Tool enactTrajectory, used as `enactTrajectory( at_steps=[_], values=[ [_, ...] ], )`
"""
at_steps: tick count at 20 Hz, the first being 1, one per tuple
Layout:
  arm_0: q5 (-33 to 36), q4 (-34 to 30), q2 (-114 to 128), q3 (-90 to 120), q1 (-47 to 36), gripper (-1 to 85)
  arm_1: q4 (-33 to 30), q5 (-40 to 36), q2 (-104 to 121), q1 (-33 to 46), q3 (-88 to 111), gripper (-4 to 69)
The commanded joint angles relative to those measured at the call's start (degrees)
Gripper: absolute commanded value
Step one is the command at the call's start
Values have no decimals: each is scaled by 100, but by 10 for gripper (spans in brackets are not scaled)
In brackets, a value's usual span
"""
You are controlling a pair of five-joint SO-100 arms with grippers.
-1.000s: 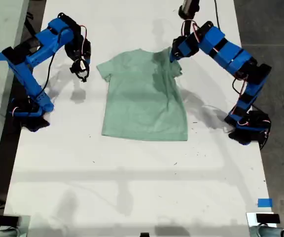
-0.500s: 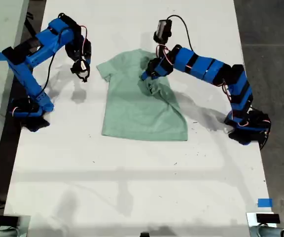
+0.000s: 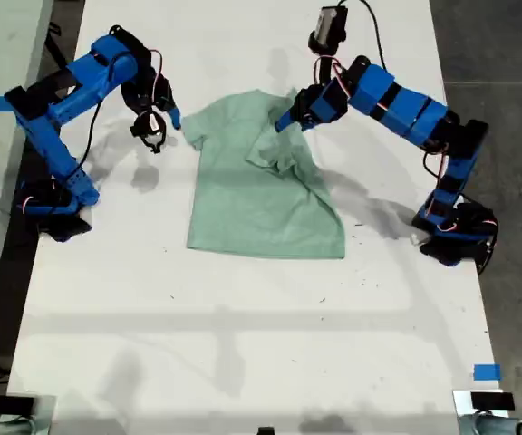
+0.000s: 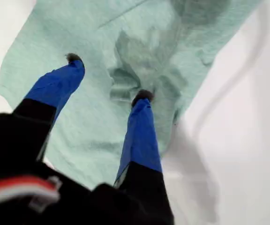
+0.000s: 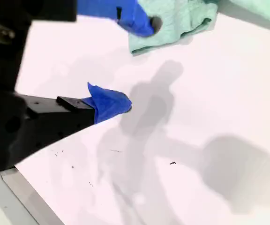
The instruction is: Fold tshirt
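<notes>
My first gripper (image 4: 108,77) has let go of the small pale mint-green cotton tshirt (image 3: 261,186) and lifted; jaws spread, empty above it. The sleeve on the exterior view's right now lies folded inward, rumpled. My second gripper (image 5: 135,63) has opened, poised beside the opposite sleeve, probably next.
</notes>
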Motion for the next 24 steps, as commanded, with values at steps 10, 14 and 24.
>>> enactTrajectory(
  at_steps=[10, 14, 24],
  values=[
    [105, 343, -1327, -2215, 158, 393, 53, -62, 1907, 114, 1143, 207],
    [123, 202, -2628, -2918, 53, 392, 141, -35, 2347, 114, 1397, 207],
    [360, 26, -4061, -3691, -290, 1, 220, 26, 3454, 158, 2241, 213]
  ],
)
